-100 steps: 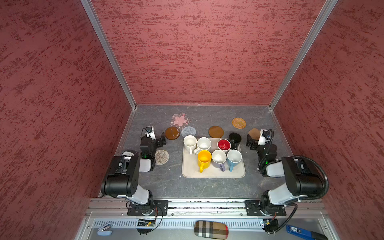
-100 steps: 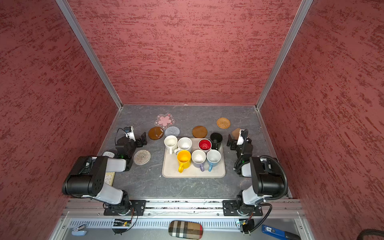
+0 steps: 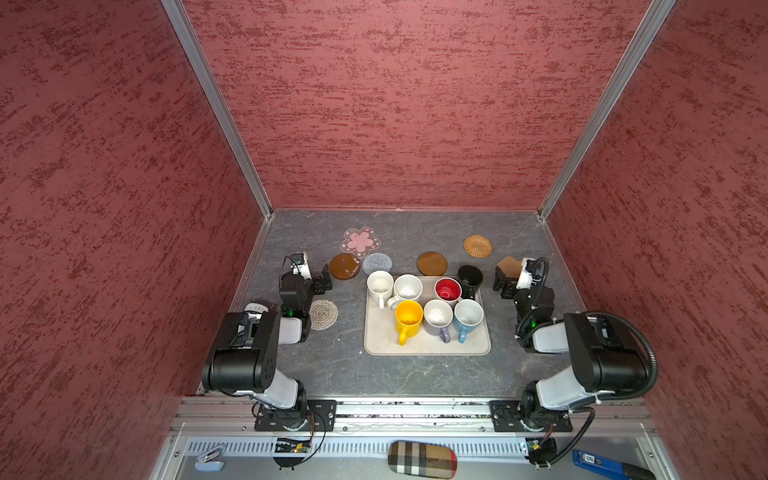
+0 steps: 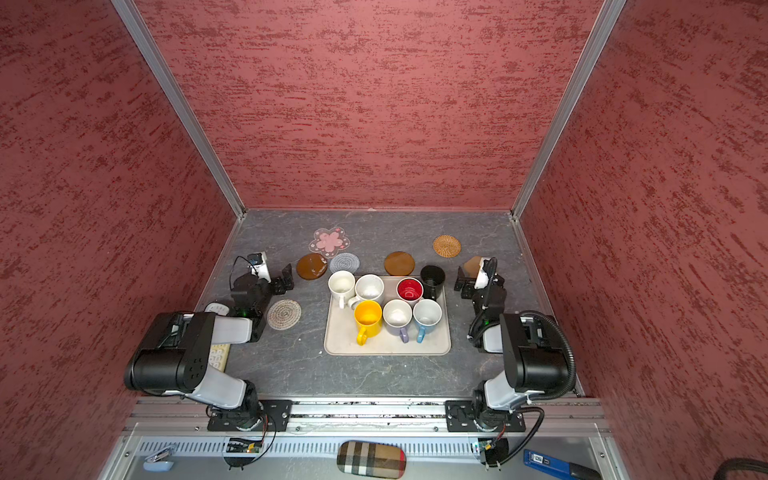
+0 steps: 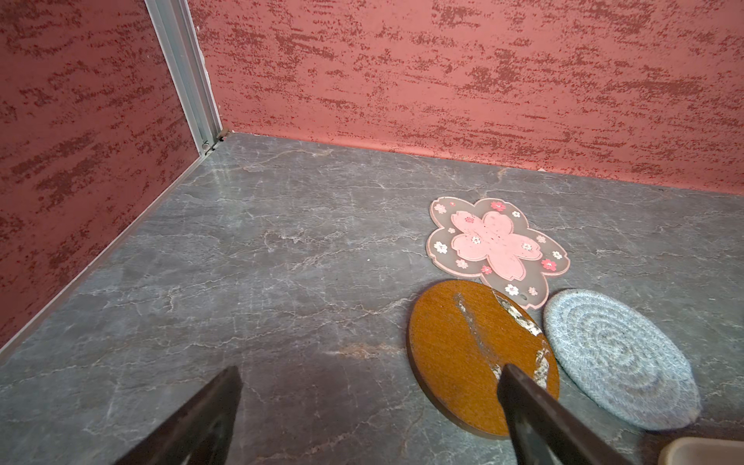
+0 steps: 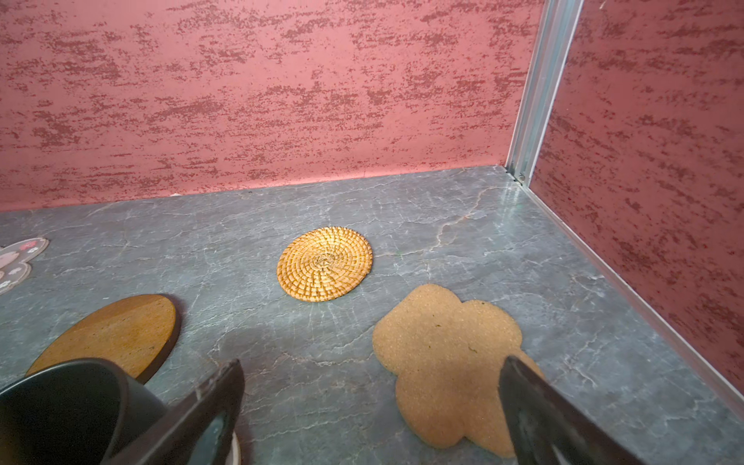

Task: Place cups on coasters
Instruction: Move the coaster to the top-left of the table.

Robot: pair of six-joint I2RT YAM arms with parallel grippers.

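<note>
A beige tray (image 3: 424, 348) lay in the middle of the grey marbled table (image 3: 407, 376), which red textured walls (image 3: 395, 104) closed in on three sides. On the ledge in front of the table sat a plaid pouch (image 3: 422, 459), a blue tool (image 3: 602, 460) and a small pale-blue thing (image 3: 210, 462), perhaps a stapler. In a top view a cream keypad (image 4: 219, 355) lay near the table's left edge.

yellow mug (image 3: 409, 318), red-lined white mug (image 3: 448, 289), black mug (image 3: 470, 276); pink flower coaster (image 5: 497, 245) beyond the left claw (image 5: 370, 372), on grey marbled table (image 5: 282, 261).

A grey marbled tabletop (image 3: 415, 374) carries a beige tray (image 3: 382, 345) and seven scattered coasters (image 3: 477, 245).
</note>
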